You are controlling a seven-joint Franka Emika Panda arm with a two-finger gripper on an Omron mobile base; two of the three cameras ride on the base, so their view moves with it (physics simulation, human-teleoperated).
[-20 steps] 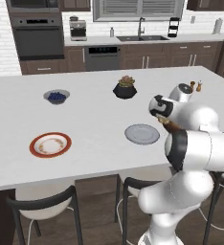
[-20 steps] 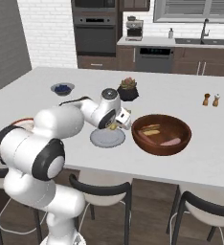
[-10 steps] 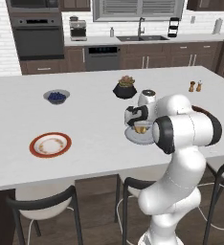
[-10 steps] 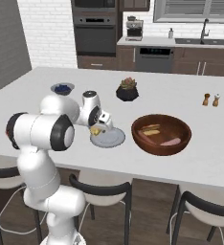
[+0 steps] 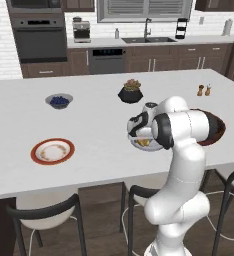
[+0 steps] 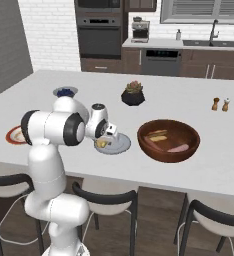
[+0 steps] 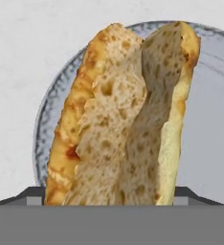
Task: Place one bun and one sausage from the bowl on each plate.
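My gripper hangs low over the light grey plate, shut on a split bun that stands on end between the fingers. In the hand view the plate's rim curves behind the bun. The bun sits just above or on the plate; I cannot tell whether it touches. In the left base view the gripper and the plate are partly hidden by my arm. To the right, the big reddish-brown bowl holds another bun and two sausages. The red-rimmed plate lies bare at the left.
A small blue-grey bowl of berries and a black plant pot stand further back on the island. Salt and pepper shakers are at the far right. Stools line the near edge of the counter.
My arm has swung left from beside the bowl to the grey plate, carrying the bun and dropping lower over the plate. The jaws have kept the same width.
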